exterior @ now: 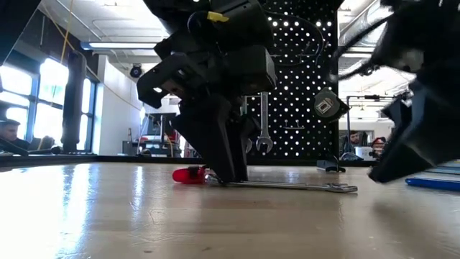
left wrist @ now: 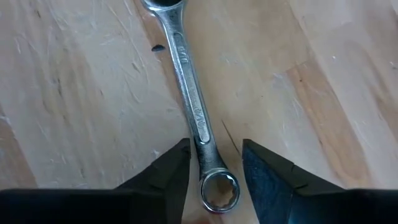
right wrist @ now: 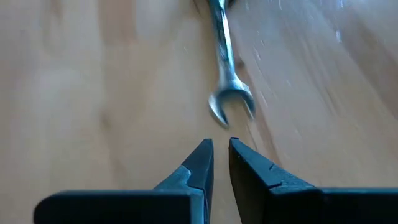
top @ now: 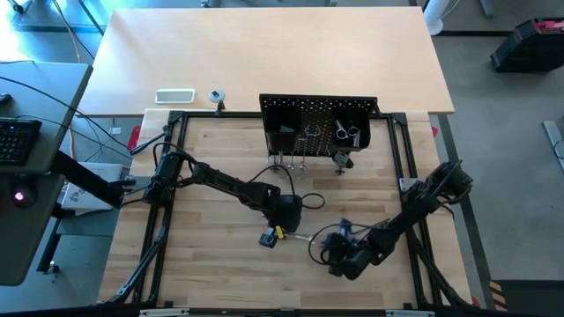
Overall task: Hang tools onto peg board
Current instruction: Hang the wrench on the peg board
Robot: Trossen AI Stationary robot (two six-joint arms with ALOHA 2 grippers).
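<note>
The left gripper (left wrist: pixel 215 163) reaches down to the wooden table (left wrist: pixel 74 112), its two dark fingers (left wrist: pixel 171 171) spread on either side of a slim silver wrench (left wrist: pixel 189 93) near its ring end, not yet closed on the shank. The wrench lies flat on the boards near the middle of the table, a combination type with a closed ring at one end, an open fork at the other, and stamped lettering along the shaft. In the low view it stretches along the tabletop from beneath the left gripper (exterior: pixel 226 169), with a red-handled tool (exterior: pixel 188 175) lying just behind. The right gripper (right wrist: pixel 220 157) hovers just off the wrench's fork end (right wrist: pixel 231 102), fingers almost closed and holding nothing. Seen from above, the left gripper (top: pixel 284 214) sits at table centre and the right gripper (top: pixel 339 254) lower right of it. At the far edge stands the black peg board (top: pixel 317 123), upright and dotted with holes, with several silver wrenches (exterior: pixel 263 126) and other tools already hanging on it.
</note>
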